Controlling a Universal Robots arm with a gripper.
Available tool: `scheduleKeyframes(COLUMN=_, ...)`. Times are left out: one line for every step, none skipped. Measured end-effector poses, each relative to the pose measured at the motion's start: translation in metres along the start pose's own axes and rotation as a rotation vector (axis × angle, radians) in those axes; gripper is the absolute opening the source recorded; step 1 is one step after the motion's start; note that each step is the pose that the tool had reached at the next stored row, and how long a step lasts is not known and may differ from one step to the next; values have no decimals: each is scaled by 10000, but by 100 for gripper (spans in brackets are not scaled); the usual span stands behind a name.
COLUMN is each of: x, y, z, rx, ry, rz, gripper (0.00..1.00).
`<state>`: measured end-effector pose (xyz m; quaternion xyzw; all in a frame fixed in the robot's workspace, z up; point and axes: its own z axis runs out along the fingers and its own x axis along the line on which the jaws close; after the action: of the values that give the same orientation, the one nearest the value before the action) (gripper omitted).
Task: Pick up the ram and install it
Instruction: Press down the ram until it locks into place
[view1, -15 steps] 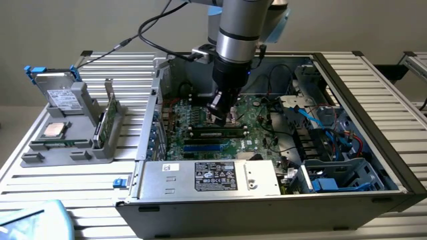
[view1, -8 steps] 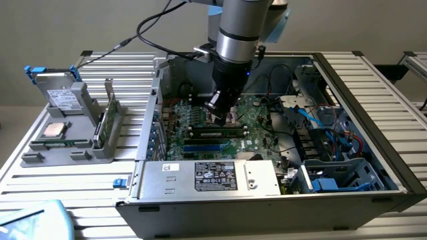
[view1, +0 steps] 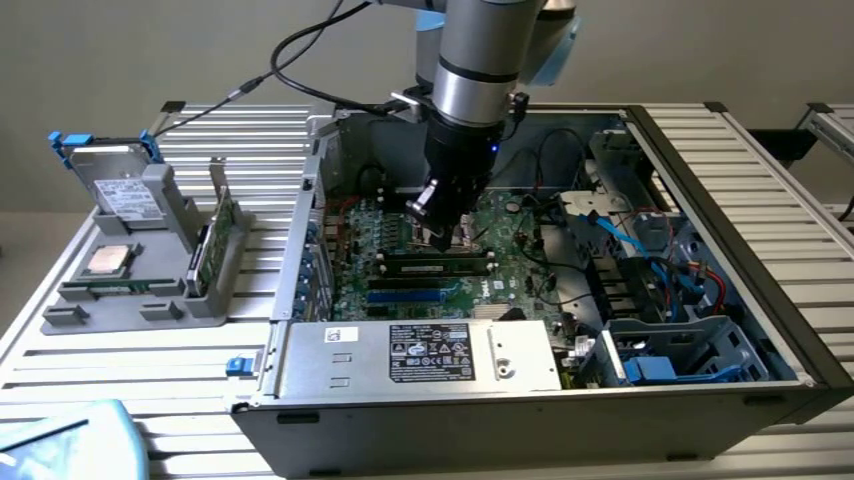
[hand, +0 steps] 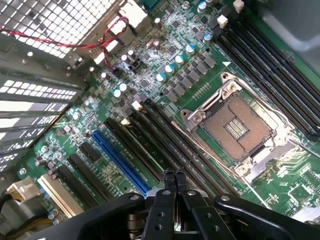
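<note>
The ram (view1: 430, 266), a long narrow stick with dark chips and a pale label, stands along a memory slot on the green motherboard (view1: 514, 225) inside the open computer case. My gripper (view1: 438, 240) hangs straight above the ram's middle, close over its top edge. Whether it touches the ram I cannot tell. In the wrist view my gripper (hand: 173, 175) is shut, its two black fingertips pressed together with nothing between them, over the row of long dark memory slots (hand: 155, 140).
An empty processor socket (hand: 240, 127) lies beside the slots, and a blue slot (hand: 117, 157) on their other side. The silver power supply (view1: 414, 352) fills the case front. Cables (view1: 667, 250) crowd the exterior view's right. A grey holder (view1: 134, 290) at the left carries a drive, a chip and a bracketed green card (view1: 214, 240).
</note>
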<state>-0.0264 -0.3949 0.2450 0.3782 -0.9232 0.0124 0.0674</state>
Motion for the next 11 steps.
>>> scheduleKeyframes(x=0, y=0, z=0, rx=-7, ry=-12, rz=127, gripper=10)
scheduleKeyframes(x=0, y=0, z=0, rx=-14, ry=-26, rz=247, gripper=10)
scheduleKeyframes(x=0, y=0, z=0, rx=-22, ry=-38, rz=366, gripper=10)
scheduleKeyframes(x=0, y=0, z=0, rx=-29, ry=-51, rz=489, gripper=10)
scheduleKeyframes(x=0, y=0, z=0, rx=-36, ry=-64, rz=607, gripper=10)
scheduleKeyframes(x=0, y=0, z=0, rx=-43, ry=-77, rz=726, gripper=10)
scheduleKeyframes(x=0, y=0, z=0, rx=-50, ry=-89, rz=845, gripper=10)
scheduleKeyframes(x=0, y=0, z=0, rx=-57, ry=-102, rz=963, gripper=10)
scheduleKeyframes(x=0, y=0, z=0, rx=-62, ry=-117, rz=1085, gripper=10)
scheduleKeyframes(x=0, y=0, z=0, rx=-67, ry=-132, rz=1200, gripper=10)
scheduleKeyframes(x=-1, y=-1, z=0, rx=-72, ry=-148, rz=1316, gripper=10)
